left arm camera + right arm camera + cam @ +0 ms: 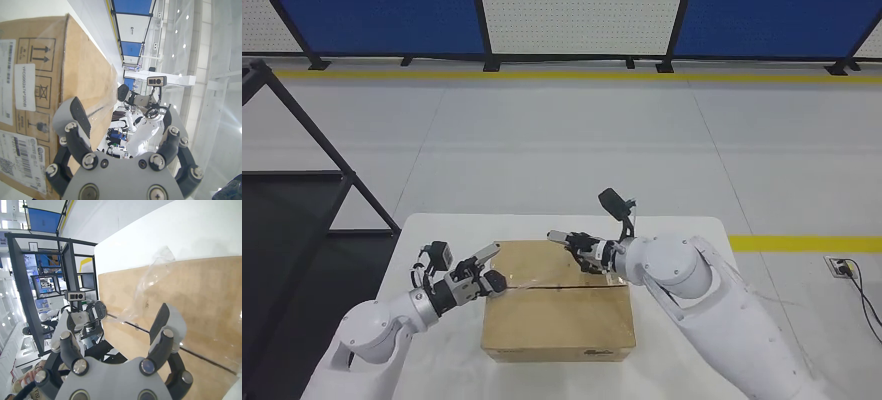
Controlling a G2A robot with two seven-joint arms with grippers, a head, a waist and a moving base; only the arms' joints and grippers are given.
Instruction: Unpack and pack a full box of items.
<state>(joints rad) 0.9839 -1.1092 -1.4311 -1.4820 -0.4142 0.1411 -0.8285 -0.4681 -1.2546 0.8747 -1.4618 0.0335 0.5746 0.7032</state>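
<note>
Box (557, 315) sitting closed on the middle of the table (447, 235), its top seam running left to right. Left hand (492, 272) hovering at the far left corner, right hand (560, 238) over the far edge.

Left wrist view: left hand gaping wide, gripping nothing, with the labelled side of the box just beside one finger.

Right wrist view: right hand also gaping wide and holding nothing above the box top. Clear tape (149, 279) standing loose off the seam and trailing toward the left hand.

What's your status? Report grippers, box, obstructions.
Left gripper open at seam end, right gripper open over box top. Box closed. Clear tape lifted loose across seam.
</note>
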